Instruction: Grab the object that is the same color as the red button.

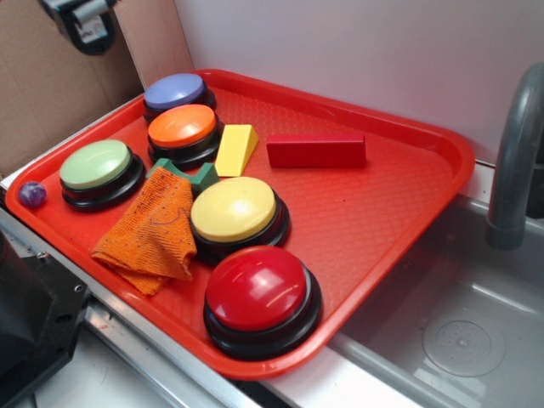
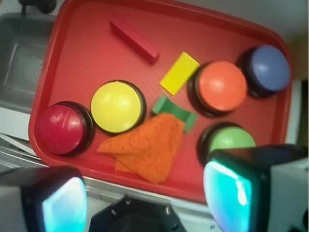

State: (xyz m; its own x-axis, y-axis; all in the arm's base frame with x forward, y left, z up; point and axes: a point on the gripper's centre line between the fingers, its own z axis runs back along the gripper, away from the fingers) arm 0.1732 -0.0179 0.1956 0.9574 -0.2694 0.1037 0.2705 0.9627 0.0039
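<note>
The gripper (image 2: 140, 198), jaws spread and empty, hung high over the tray's (image 1: 399, 212) front edge, presumably surveying. The dark red block (image 1: 316, 150) lay toward the back, apart from the red button (image 1: 257, 289).

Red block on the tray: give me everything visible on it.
The red block is a long, plain, dark red bar with square ends and flat faces, smooth like painted wood. It lies flat on its long side on the red tray, toward the back. Nothing touches it; the yellow wedge sits just beside one end, with a small gap. It is not gripped, and the gripper is well above it.
</note>
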